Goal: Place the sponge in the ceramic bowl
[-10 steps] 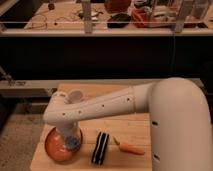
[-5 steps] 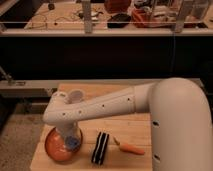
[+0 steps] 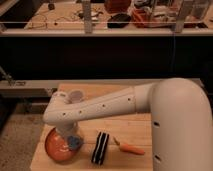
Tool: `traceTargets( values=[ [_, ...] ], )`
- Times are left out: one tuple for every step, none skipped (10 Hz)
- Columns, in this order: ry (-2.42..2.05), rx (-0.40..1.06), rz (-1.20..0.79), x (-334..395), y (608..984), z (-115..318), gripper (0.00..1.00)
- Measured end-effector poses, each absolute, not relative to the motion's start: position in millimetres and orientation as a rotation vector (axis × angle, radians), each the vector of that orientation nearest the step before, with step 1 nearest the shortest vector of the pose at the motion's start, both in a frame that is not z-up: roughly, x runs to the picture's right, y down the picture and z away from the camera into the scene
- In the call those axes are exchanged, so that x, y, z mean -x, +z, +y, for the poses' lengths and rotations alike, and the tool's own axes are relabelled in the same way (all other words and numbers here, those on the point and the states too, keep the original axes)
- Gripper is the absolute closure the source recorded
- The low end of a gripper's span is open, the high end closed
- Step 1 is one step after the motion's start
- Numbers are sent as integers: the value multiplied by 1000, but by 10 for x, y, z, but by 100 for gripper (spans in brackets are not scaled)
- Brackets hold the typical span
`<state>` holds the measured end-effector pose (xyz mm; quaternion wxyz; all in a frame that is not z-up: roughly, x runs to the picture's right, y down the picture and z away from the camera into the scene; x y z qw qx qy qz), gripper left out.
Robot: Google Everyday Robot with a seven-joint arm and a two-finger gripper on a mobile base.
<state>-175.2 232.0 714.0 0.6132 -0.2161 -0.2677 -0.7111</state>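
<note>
Sponge (image 3: 75,142) lies inside the bowl (image 3: 54,149) by its right rim, with the pincer (image 3: 69,135) low over it.
The pincer is part open, but I can't tell whether it grips the sponge, since the wrist hides it. My call: make sure the sponge is fully free, then rise straight up without nudging the rim or dragging it out toward the black block (image 3: 100,148). Against half a second ago, the arm looks unmoved, but the sponge has shifted a little to the right as the pincer opened wider.
</note>
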Motion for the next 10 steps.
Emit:
traceTargets(
  values=[
    [-1639, 499, -619, 1749, 7137, 2321, 58],
    [-1640, 498, -620, 1751, 7133, 2322, 64],
    [-1640, 498, -623, 1757, 7137, 2323, 73],
    [-1640, 497, -625, 1771, 7138, 2321, 81],
    [-1641, 496, -628, 1790, 7140, 2321, 91],
    [-1643, 495, -630, 1799, 7135, 2320, 94],
    [-1643, 496, -631, 1786, 7131, 2325, 92],
    [-1642, 496, -632, 1770, 7124, 2323, 83],
    [-1642, 496, -631, 1765, 7122, 2320, 74],
    [-1643, 496, -633, 1769, 7120, 2323, 63]
  ],
)
